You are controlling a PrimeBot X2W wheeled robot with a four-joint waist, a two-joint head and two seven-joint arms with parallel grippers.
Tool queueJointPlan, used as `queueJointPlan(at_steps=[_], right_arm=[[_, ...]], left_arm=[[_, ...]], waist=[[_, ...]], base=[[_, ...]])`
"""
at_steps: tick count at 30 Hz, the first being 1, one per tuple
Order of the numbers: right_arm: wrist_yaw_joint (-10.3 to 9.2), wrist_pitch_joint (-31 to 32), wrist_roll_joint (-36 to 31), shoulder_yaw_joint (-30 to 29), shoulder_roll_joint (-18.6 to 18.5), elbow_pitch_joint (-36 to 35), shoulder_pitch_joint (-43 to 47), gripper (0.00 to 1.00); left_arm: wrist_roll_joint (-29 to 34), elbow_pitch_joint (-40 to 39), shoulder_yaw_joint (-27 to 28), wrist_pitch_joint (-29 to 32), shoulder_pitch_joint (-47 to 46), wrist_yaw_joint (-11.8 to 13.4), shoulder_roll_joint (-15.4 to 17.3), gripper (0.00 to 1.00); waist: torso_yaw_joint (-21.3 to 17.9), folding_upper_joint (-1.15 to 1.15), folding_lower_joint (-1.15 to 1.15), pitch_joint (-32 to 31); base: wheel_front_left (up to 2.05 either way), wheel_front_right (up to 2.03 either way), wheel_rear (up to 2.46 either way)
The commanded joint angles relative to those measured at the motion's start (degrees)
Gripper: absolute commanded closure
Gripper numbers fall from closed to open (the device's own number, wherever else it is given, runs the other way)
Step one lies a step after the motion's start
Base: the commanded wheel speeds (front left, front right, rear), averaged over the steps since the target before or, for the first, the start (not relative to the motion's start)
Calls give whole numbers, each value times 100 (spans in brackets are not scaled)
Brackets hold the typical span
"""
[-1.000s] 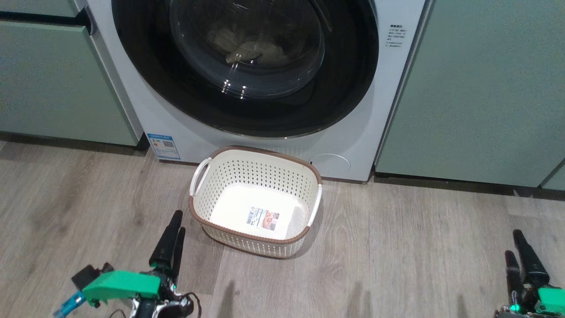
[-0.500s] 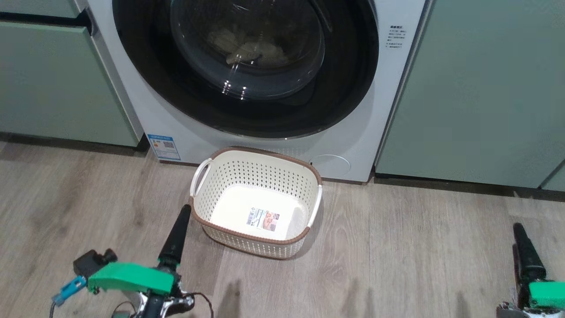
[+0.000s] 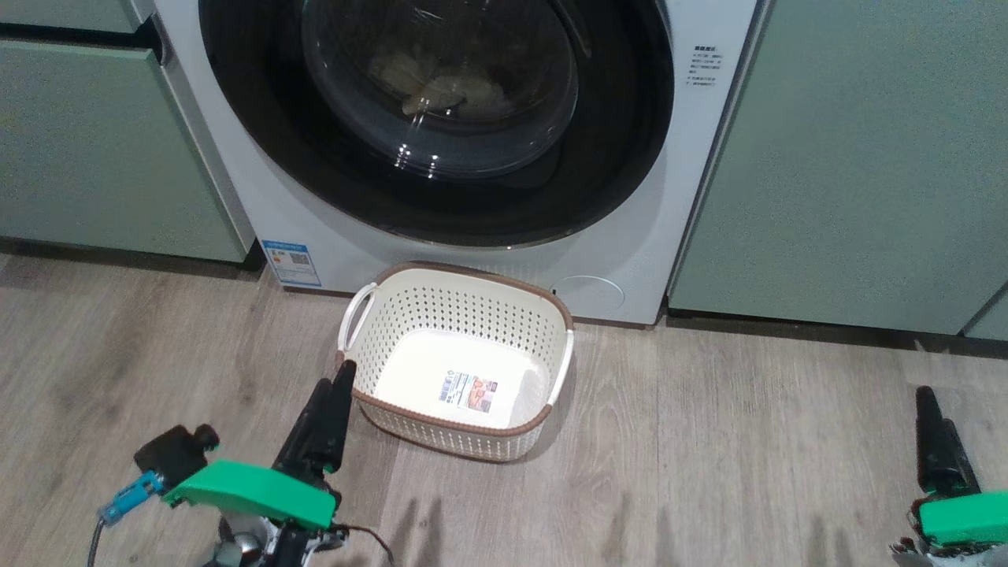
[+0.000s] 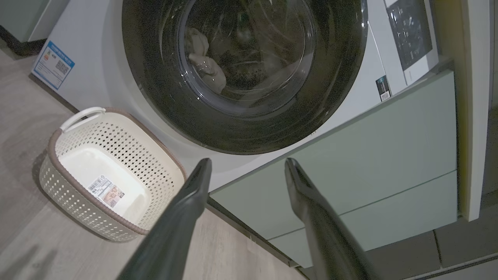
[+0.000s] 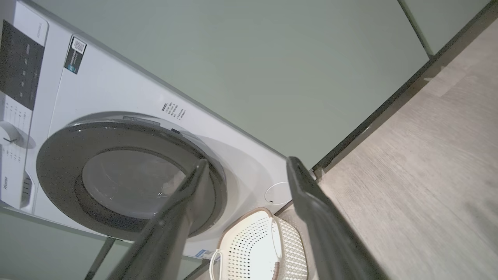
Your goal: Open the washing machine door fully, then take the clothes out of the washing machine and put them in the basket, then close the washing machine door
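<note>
Long dark tapered jaws on green wrist housings (image 3: 252, 492), with perhaps a blue plug (image 3: 130, 498).

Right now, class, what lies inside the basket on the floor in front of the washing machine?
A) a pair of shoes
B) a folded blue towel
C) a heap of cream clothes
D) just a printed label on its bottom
D: the basket has nothing in it but a label stuck to its bottom, while the clothes sit in the drum behind the shut washing machine door.
</note>
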Motion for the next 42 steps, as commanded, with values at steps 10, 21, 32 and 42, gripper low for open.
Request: queueJointPlan(at_steps=[10, 21, 32, 42], right_arm=[[5, -249, -1582, 56, -72, -310, -282, 0], [6, -434, -3058, 121, -48, -340, -253, 0], [6, -603, -3966, 175, -10, -356, -239, 0], [7, -772, -4645, 214, 11, -354, -243, 0]], left_arm=[[1406, -376, 125, -240, -364, 90, 34, 0], [2701, -456, 10, -425, -371, 256, 75, 0], [3533, -378, -52, -594, -405, 385, 99, 0], [4100, -192, -87, -763, -482, 448, 98, 0]], waist=[[0, 0, 0, 3], [-6, 0, 0, -5], [-16, 0, 0, -19], [-40, 0, 0, -24]], base=[[0, 0, 0], [0, 0, 0], [0, 0, 0], [0, 0, 0]])
